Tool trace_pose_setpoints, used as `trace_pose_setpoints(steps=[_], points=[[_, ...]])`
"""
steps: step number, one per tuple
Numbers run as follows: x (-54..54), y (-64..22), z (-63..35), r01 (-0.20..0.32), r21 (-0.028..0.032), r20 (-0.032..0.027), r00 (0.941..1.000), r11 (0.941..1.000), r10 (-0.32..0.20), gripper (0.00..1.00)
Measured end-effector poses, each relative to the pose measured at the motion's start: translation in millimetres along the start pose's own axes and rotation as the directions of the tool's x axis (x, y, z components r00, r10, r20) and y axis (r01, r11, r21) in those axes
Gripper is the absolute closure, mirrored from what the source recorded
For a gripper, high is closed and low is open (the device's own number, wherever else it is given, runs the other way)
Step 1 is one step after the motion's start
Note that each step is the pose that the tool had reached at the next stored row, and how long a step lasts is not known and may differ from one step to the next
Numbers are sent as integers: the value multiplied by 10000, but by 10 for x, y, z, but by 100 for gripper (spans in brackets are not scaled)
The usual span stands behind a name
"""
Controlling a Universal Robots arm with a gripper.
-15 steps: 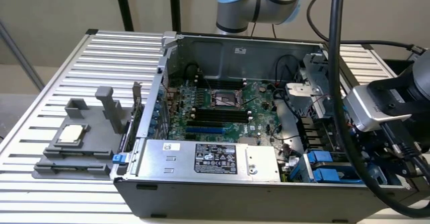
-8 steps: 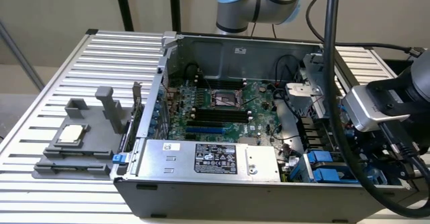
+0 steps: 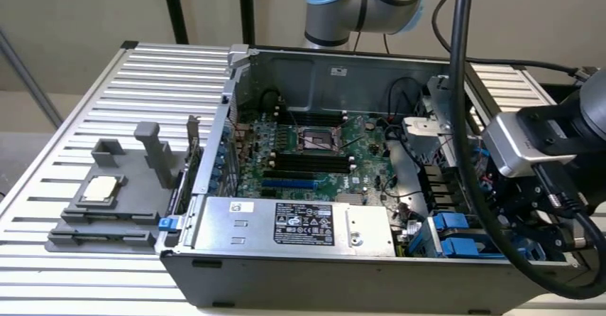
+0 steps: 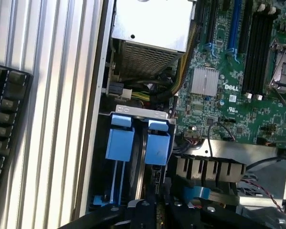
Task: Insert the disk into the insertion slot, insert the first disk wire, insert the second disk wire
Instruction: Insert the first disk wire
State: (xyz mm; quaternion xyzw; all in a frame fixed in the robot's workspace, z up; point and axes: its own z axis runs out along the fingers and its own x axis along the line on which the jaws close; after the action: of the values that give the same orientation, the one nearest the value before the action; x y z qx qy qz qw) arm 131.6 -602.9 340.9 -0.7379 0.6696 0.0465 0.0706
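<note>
The insertion slot (image 4: pixel 141 113) is a grey-blue cage in the corner of the open computer case, seen too in the exterior view as blue clips (image 3: pixel 455 234). Two bright blue plastic frames (image 4: pixel 120 142) stand side by side in it. Between them shows a thin silver-grey edge (image 4: pixel 140 160) that looks like the disk, seated in the cage. My gripper (image 4: pixel 150 212) hangs close over the cage's end, its black body partly covering it. In the exterior view the gripper (image 3: pixel 521 213) sits low at the case's right corner behind the wrist camera. A flat blue cable end (image 4: pixel 196 193) lies beside it.
A silver labelled power supply box (image 3: pixel 294 224) fills the case's front. The green motherboard (image 3: pixel 313 153) lies behind it, with black cables (image 4: pixel 157 90) running past the cage. On the slatted table (image 3: pixel 104 96) at the exterior view's left stands a grey multi-slot stand (image 3: pixel 113 202).
</note>
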Motion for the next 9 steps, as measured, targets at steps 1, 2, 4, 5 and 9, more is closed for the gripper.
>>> trace_pose_setpoints(steps=[1,2,4,5,9], points=[[0,0,0,-100,-2,-5,10000,10000,100,84],[1,-1,1,-199,-1,-10,9998,9998,199,84],[0,-2,1,-394,9,-27,9992,9992,394,84],[0,-3,1,-483,17,-40,9988,9988,483,84],[-1,-22,2,-688,41,-89,9976,9976,689,84]])
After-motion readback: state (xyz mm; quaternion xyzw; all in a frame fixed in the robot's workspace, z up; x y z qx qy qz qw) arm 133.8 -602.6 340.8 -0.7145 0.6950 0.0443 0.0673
